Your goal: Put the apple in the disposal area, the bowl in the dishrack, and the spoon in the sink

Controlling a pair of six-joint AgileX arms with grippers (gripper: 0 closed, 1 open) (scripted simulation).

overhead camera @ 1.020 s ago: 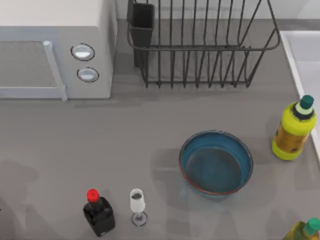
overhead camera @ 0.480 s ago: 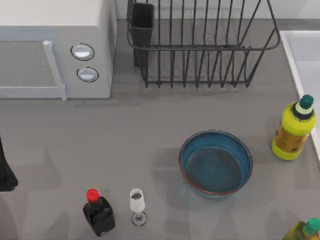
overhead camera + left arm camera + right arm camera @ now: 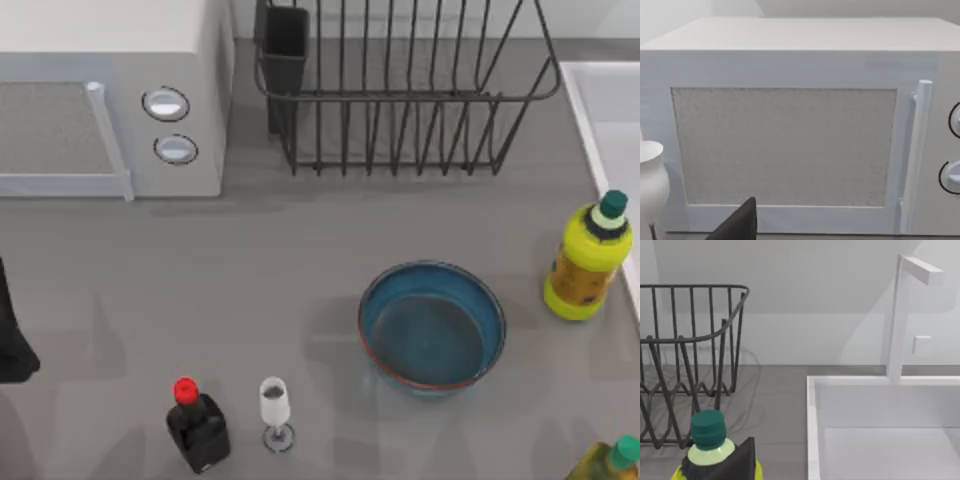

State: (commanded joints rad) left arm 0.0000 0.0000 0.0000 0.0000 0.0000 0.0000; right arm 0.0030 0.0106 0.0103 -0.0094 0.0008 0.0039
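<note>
The left pincer (image 3: 12,345) is showing as a dark shape at the left edge of the table (image 3: 250,260), and I cannot tell whether it is clenched or released. Its wrist camera is facing the white microwave-like box (image 3: 790,140), with a pale vase (image 3: 651,185) beside it. The right arm is looking over a yellow bottle (image 3: 710,450) toward the sink (image 3: 880,430) and its faucet (image 3: 900,315); the state of its pincer I also cannot tell.

The bowl (image 3: 432,328) is sitting upright on the table, in front of the dishrack (image 3: 400,90) and near the yellow bottle. A black bottle (image 3: 197,428) and a wine glass (image 3: 275,410) are standing to the bowl's left.

For the bowl step, I think the right arm is lying closer. It should be taking the rim on the side away from the yellow bottle, then lifting well over the rack's front bars.
</note>
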